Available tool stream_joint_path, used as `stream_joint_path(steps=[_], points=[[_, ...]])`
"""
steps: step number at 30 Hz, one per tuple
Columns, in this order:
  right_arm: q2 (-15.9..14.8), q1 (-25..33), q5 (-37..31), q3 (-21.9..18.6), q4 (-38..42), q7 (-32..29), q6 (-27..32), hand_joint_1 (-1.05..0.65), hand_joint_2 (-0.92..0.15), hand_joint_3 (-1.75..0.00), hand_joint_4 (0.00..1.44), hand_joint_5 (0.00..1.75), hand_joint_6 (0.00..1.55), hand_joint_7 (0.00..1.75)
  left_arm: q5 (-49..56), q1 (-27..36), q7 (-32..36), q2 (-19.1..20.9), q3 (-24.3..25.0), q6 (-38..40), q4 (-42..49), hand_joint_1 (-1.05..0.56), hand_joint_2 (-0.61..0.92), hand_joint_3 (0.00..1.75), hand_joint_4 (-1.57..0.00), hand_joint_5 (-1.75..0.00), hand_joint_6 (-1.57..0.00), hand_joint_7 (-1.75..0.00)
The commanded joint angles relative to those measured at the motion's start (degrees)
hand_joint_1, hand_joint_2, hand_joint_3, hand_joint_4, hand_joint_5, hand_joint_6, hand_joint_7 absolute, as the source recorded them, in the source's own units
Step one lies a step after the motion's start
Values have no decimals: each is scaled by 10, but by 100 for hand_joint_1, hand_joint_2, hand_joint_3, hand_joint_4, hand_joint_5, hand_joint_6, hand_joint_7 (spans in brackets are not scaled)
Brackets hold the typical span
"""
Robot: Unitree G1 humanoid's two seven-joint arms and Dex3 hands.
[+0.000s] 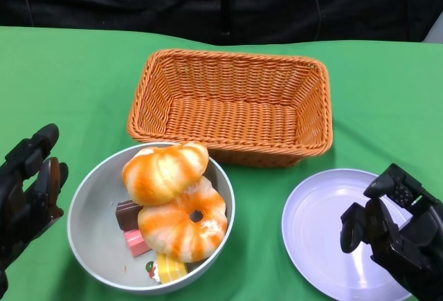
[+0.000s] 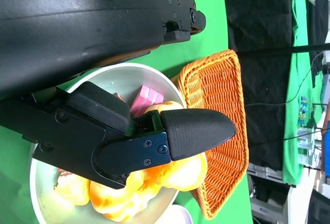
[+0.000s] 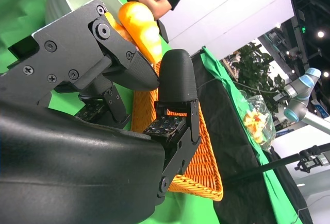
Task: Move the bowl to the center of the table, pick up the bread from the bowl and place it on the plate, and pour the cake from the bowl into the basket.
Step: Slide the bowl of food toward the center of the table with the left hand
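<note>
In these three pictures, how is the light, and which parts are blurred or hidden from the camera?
Head view: even, soft light; bowl, basket and plate are sharp, shadows faint. Right wrist view: the right hand fills much of the left half of the frame, close and soft; bright glare on the white wall behind. Left wrist view: the left hand covers much of the bowl; its shell shows a dull sheen.

Green cloth-covered surface (image 1: 69, 73); black fabric backdrop (image 1: 208, 0) across top of frame; grey-blue robot arm (image 3: 301, 98) at right edge.
</note>
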Motion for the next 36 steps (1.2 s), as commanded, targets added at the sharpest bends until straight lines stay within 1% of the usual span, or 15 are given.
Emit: stream_joint_path(steps=[1,8,17,21,24,27,31,36], points=[[0,-4,2,-4,11,5,-8,-7,-53,-125,92,175,82,156,7,-4,1,4,4,-15,9,-101,92,82,0,0,0,0],[0,-18,-7,-6,53,16,-28,-6,-53,-123,93,175,84,156,20,-15,-3,-7,-3,-63,62,-99,92,81,0,0,0,0],[-3,-36,-12,-11,102,40,-51,-6,-50,-128,94,175,84,158,36,-28,-9,-10,-16,-113,118,-98,92,81,0,0,0,0],[-3,-40,-13,-13,115,51,-61,-6,-46,-132,93,175,84,158,34,-33,-16,-8,-21,-115,127,-96,92,83,0,0,0,0],[-1,-39,-14,-12,114,49,-63,-6,-46,-133,93,175,84,158,29,-38,-23,-10,-26,-108,131,-96,92,84,0,0,0,0],[0,-38,-15,-12,114,48,-64,-6,-46,-134,93,175,85,157,29,-40,-24,-12,-32,-102,134,-96,92,84,0,0,0,0],[1,-37,-16,-10,117,53,-71,-6,-49,-129,93,175,83,158,36,-43,-15,-19,-45,-90,142,-97,92,84,0,0,0,0],[1,-36,-14,-10,119,56,-74,-8,-50,-128,92,175,82,158,49,-52,-9,-27,-56,-91,172,-98,92,84,0,0,0,0]])
